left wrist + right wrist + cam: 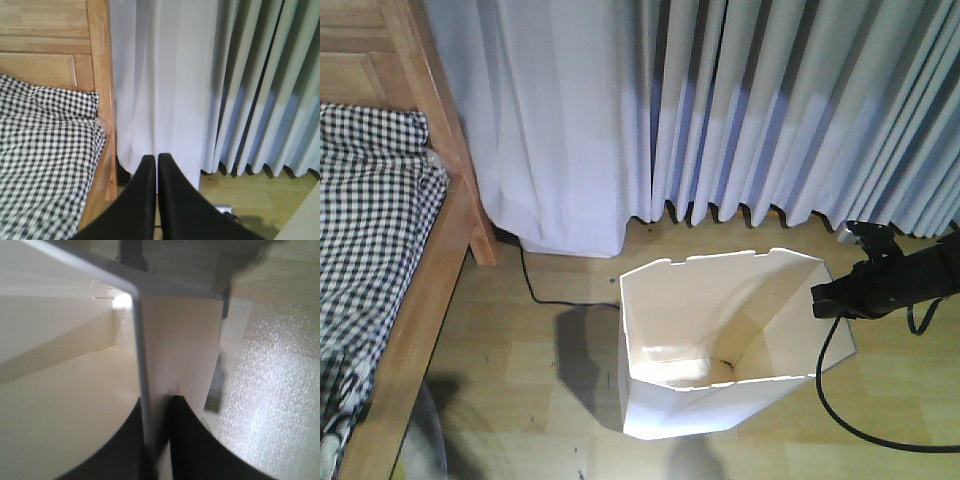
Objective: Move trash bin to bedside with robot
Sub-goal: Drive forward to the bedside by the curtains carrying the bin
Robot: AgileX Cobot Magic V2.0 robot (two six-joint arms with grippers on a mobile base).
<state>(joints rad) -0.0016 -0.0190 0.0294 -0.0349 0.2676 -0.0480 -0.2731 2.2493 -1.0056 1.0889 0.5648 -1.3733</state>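
Big pale curtains hang along the far wall and reach down to the floor. The floor is light wood, a bit shiny, with grey shadows on it. On the left is the wooden bed frame with black-and-white checked bedding on top. The white trash bin is held above the floor to the right of the bed, near the curtains, with some bare floor between it and the bed frame. My right hand pinches the bin's right rim, one finger inside and one outside. My left hand is closed with nothing in it. A thin black cable lies on the floor left of the bin.
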